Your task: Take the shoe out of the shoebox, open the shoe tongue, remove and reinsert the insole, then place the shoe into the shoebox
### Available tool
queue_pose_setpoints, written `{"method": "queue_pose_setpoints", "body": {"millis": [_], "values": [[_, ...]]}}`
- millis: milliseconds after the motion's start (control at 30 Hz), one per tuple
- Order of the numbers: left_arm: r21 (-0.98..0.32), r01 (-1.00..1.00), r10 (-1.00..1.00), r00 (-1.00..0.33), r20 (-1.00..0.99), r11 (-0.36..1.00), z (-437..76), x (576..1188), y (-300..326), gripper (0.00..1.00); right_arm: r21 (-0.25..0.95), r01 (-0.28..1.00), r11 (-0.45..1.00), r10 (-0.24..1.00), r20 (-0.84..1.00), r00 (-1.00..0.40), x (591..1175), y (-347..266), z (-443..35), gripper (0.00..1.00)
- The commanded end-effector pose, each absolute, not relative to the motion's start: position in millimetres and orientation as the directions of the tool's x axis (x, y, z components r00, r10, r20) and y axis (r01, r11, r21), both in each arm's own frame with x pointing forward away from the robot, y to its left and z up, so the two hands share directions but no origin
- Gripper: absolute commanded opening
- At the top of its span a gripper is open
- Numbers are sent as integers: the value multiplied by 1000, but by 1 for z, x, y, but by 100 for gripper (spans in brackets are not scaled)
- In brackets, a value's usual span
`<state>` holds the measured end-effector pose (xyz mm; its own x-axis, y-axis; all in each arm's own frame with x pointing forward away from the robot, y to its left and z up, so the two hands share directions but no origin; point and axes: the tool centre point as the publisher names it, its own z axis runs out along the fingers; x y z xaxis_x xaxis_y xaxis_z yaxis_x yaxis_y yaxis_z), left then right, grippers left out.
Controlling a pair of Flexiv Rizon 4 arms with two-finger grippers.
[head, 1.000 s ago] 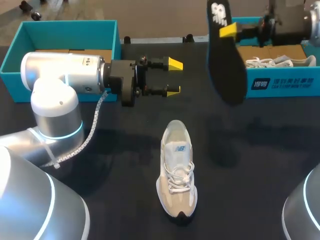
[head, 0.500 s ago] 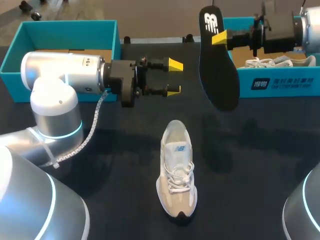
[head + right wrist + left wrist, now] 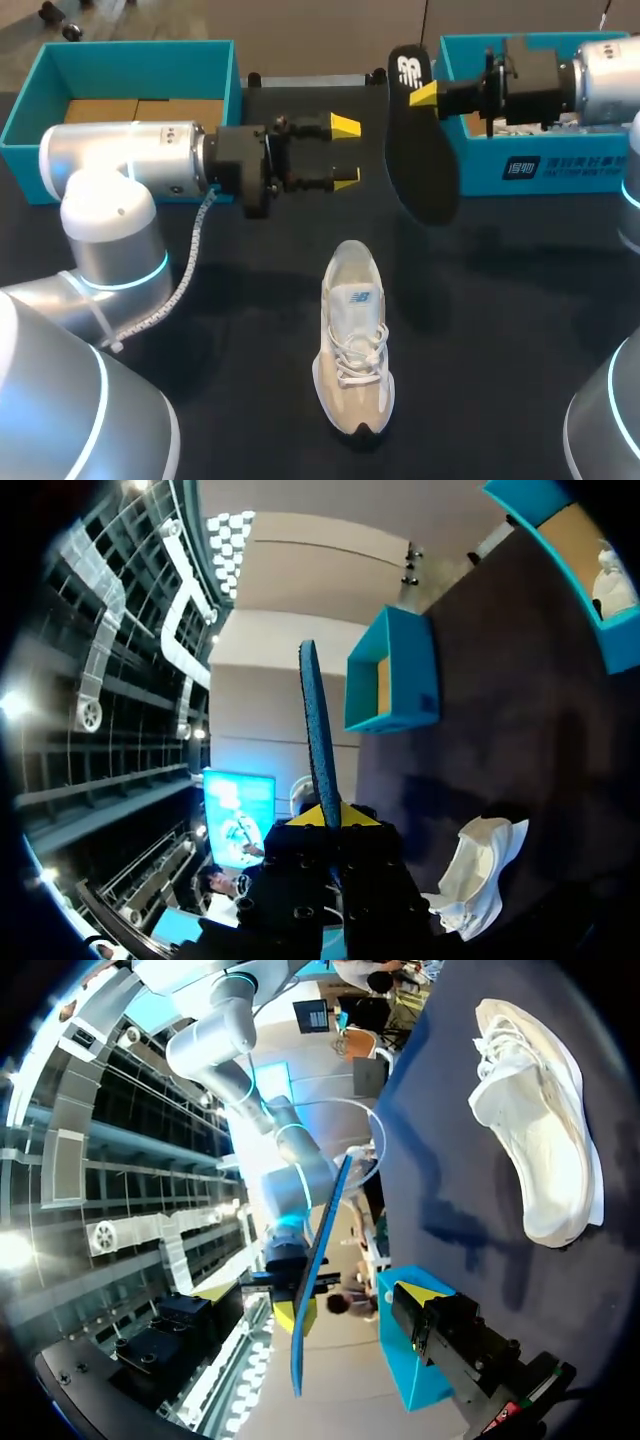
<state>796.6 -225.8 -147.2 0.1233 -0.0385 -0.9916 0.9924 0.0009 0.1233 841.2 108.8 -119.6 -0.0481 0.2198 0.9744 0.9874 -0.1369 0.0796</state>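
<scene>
Carrying the black insole (image 3: 420,165) by its top end, the tightly closed right gripper (image 3: 424,94) has shifted from over its blue box (image 3: 560,170) toward the left gripper (image 3: 345,152). That one gapes empty, with the white shoe (image 3: 353,335) on the surface off to its side. A second shoe (image 3: 610,580) lies in the blue box. The other box (image 3: 130,55), behind the left gripper, holds cardboard.

right hand (image 3: 296,1316) grips the insole (image 3: 325,1248), apart from the shoe (image 3: 537,1130).

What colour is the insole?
The insole is black with a white logo; the head view shows it best.
</scene>
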Motion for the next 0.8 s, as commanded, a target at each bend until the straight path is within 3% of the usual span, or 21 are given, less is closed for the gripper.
{"method": "queue_pose_setpoints", "body": {"millis": [33, 633, 800], "values": [[131, 991, -43, 132, -990, 17, -150, 803, -241, 100, 63, 988, -143, 212, 977, -32, 845, 114, -126, 0], [130, 991, -24, 131, -991, 36, -155, 820, -271, 100, 0, 986, -166, 197, 980, 33, 845, 118, -136, 0], [137, 990, -23, 137, -990, 39, -154, 821, -275, 87, 0, 986, -166, 197, 980, 33, 845, 118, -136, 0]]}}
